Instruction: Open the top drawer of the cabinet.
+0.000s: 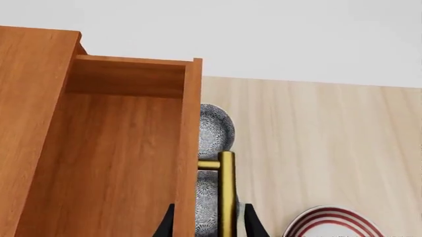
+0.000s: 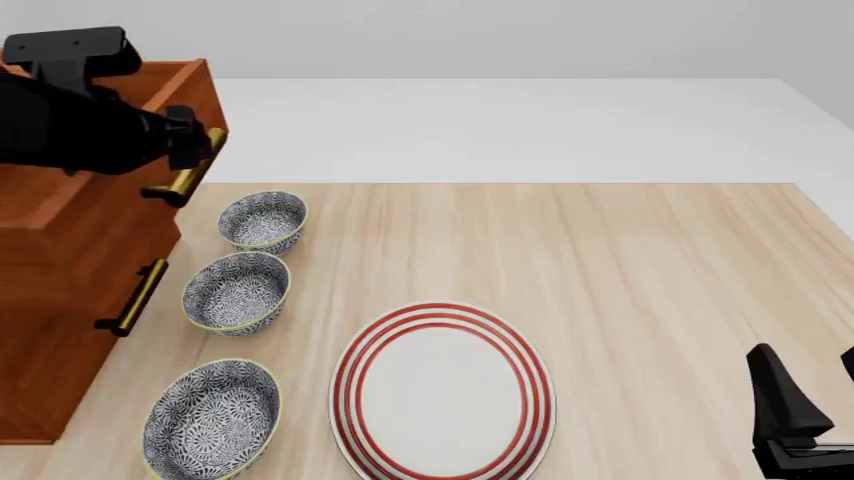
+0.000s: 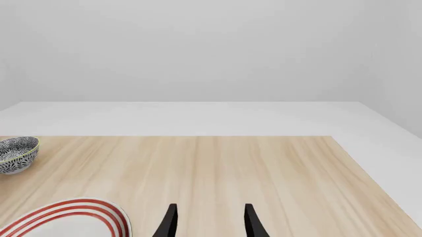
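The cabinet (image 2: 67, 300) stands at the table's left edge. Its top drawer (image 2: 191, 95) is pulled out toward the bowls, and the left wrist view looks into the plain wooden box (image 1: 118, 148). My left gripper (image 1: 209, 224) is open, its two fingers straddling the drawer's front panel and the brass bar handle (image 1: 226, 192) without pinching it. In the front view the left gripper (image 2: 180, 140) sits right at the handle (image 2: 187, 178). Low at the front right hangs my right gripper (image 2: 807, 390), open and empty, also seen from its own wrist (image 3: 207, 224).
Three patterned bowls (image 2: 263, 220) (image 2: 238, 290) (image 2: 214, 420) line up just right of the cabinet, below the drawer. A red-striped plate (image 2: 443, 390) lies near the front middle of the wooden table (image 2: 641, 260). A lower drawer's brass handle (image 2: 134, 295) juts out.
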